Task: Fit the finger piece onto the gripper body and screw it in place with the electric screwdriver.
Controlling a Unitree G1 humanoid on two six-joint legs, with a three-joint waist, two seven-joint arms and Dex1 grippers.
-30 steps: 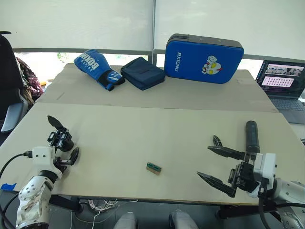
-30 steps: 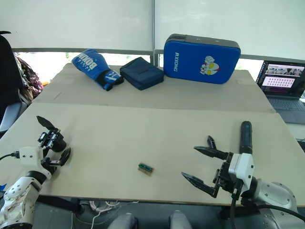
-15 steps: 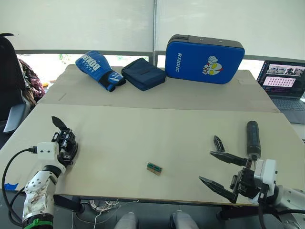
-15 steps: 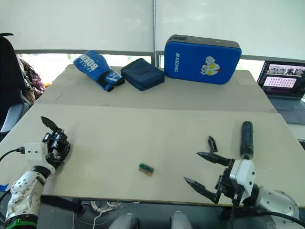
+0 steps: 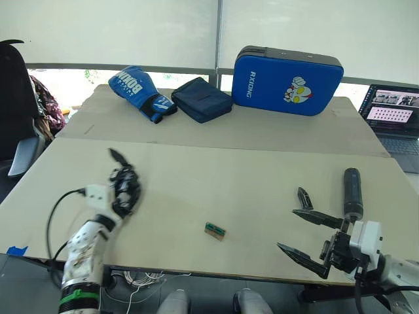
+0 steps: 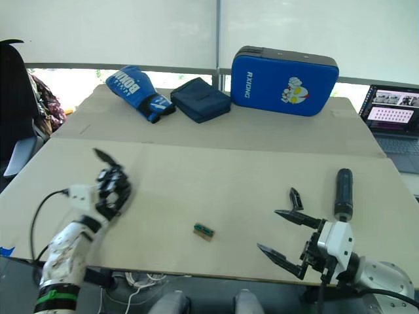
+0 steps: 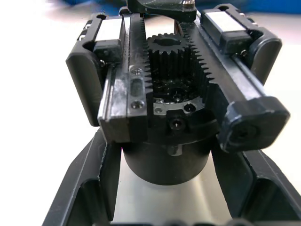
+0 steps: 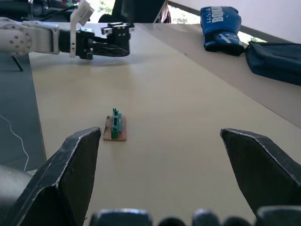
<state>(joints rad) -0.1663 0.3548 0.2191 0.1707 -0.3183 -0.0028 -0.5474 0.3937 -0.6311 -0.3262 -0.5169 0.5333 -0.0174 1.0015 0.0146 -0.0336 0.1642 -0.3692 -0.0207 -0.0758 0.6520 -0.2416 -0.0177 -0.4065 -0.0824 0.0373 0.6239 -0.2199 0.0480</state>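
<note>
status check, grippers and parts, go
Left gripper clamped on gripper body. Right gripper open, empty. Finger piece and electric screwdriver on table, unobstructed.

Bare tabletop (image 5: 262,190) around the small green block (image 5: 214,230)

- We see a black gripper body (image 5: 124,188) with pale metal rails.
- The electric screwdriver (image 5: 352,192) and finger piece (image 5: 303,197) are black.
- A green-and-brown block (image 5: 214,230) lies on our tan table (image 5: 216,176).
- The boxing glove (image 5: 139,92) and pad (image 5: 288,80) are blue; the pouch (image 5: 201,99) is navy.
</note>
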